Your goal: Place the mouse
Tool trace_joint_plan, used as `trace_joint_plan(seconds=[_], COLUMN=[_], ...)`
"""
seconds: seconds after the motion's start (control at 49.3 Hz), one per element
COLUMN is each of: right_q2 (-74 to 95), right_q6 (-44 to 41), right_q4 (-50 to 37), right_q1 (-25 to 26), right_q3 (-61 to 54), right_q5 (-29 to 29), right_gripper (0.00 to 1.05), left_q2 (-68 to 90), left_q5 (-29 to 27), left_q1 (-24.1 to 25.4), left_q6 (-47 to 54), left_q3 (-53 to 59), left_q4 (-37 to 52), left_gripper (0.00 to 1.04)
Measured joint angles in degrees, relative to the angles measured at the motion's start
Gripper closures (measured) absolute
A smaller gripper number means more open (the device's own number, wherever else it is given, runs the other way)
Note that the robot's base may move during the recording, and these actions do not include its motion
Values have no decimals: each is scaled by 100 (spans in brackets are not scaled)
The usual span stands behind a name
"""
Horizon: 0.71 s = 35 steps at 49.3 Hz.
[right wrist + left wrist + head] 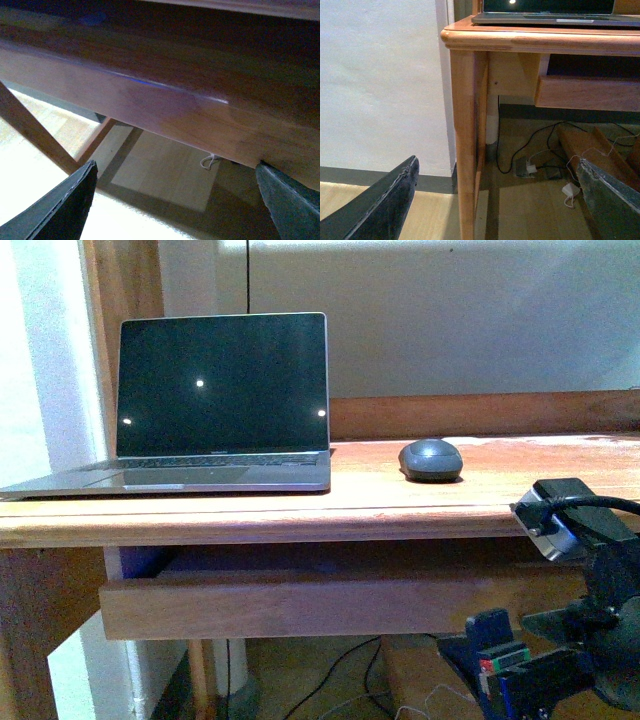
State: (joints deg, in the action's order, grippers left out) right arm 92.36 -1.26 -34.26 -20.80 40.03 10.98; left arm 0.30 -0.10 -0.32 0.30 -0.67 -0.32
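The mouse [431, 459] sits on the desk [480, 502] just right of the laptop [222, 400], so placing looks done, with both grippers [495, 200] [175, 200] spread empty below the desktop.

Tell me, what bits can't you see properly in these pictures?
- Mouse: shows only in the front view; its far side and underside are hidden, buttons too small to tell.
- Laptop: screen dark; left wrist view cuts it off at the top edge.
- Right gripper: front view cuts the arm off at the corner.
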Motion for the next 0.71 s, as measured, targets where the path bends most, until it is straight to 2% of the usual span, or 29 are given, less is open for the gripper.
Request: trace_joint_plan(seconds=[0.183, 0.385, 0.548, 0.629, 0.71], right_q2=[219, 170, -435, -1191, -1836], right_q6=[326, 424, 221, 140, 166], right_q4=[48, 245, 780, 1003, 1082], right_q1=[-166, -188, 186, 577, 1029], right_q3=[227, 350, 343, 166, -129], right_q5=[-409, -328, 437, 1071, 1432], right_gripper=[7, 7, 7, 7, 7], left_q2=[0, 0, 0, 0, 0], left_q5=[0, 2, 2, 0, 0], left_q1=[0, 0, 0, 0, 0], left_q6=[0, 0, 0, 0, 0], left_q3=[0, 0, 0, 0, 0], left_q4=[0, 0, 0, 0, 0], left_gripper=[8, 8, 8, 8, 8])
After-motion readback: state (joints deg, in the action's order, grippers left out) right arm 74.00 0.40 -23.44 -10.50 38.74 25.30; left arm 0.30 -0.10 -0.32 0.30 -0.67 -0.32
